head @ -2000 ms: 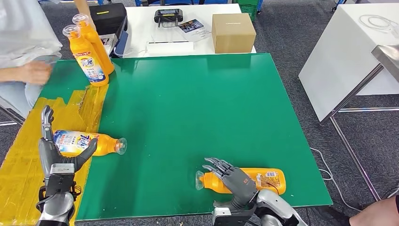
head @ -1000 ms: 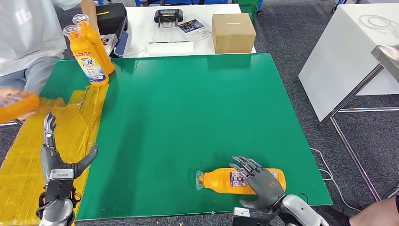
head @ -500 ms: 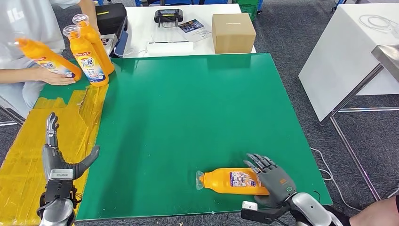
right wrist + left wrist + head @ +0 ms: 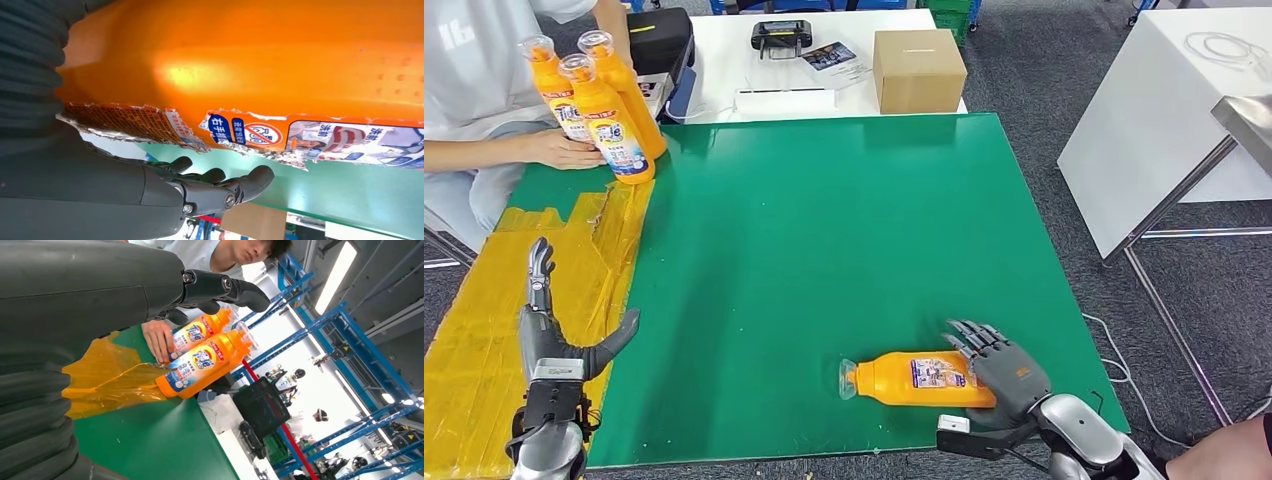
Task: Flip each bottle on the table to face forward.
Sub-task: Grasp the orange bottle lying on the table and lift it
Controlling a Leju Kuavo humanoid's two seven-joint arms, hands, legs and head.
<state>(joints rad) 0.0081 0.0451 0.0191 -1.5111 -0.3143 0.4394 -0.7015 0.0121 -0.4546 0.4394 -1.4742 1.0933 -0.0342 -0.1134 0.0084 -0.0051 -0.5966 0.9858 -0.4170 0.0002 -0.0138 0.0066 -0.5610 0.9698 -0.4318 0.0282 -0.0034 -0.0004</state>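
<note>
Since earlier: the person at the far left has stood a third bottle (image 4: 552,88) upright beside the other two, where half a second ago it was tilted in the hand; the right hand has slid a little further toward the base of the lying bottle.
Person: seated at the table's far left corner, one hand (image 4: 564,150) resting at the foot of the upright bottles.
Upright bottles: three orange ones, close together, at the far left of the green table (image 4: 824,220), beside the yellow taped area (image 4: 484,300) (front labels show in the left wrist view).
Left hand (image 4: 549,325): raised above the yellow tape near the front left edge, fingers spread wide, holding nothing.
Lying bottle (image 4: 914,378): on its side near the front right edge, cap pointing left, a torn label facing up.
Right hand (image 4: 1002,370): fingers apart, resting at the bottle's base end; it is not gripping.
Behind the table: a white table with a black case (image 4: 656,40), a cardboard box (image 4: 919,68) and a small black device (image 4: 781,35).
Right side: another white table (image 4: 1164,110) on grey carpet.
</note>
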